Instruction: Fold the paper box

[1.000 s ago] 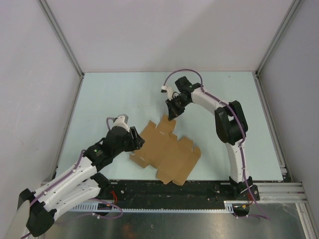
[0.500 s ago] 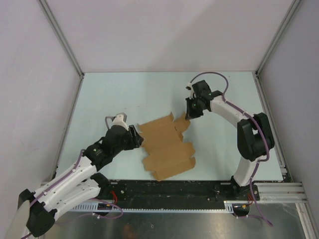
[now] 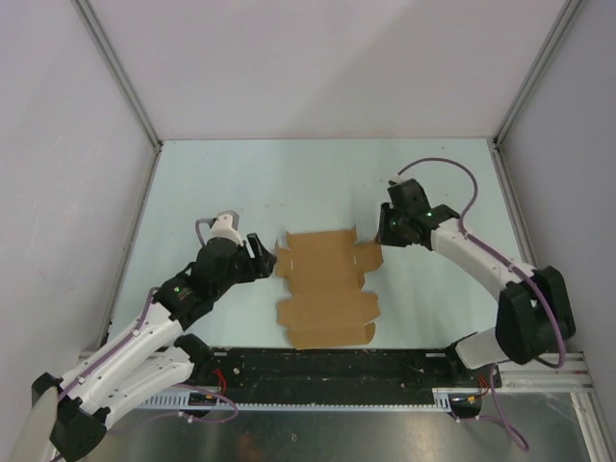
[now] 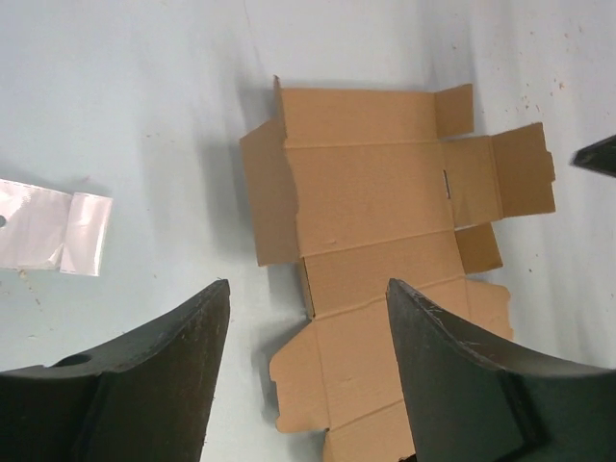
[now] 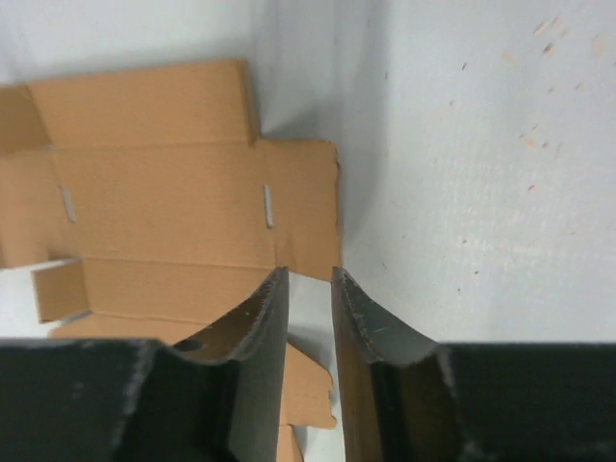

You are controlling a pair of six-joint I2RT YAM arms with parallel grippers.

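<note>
Pale table, paper box between left gripper, right gripper

I'm seeing just one paper box lying on the single table, and one small whitish scrap is showing in the left wrist view. Two grippers are hanging over the table, the left gripper and the right gripper, each showing two fingers.
</note>
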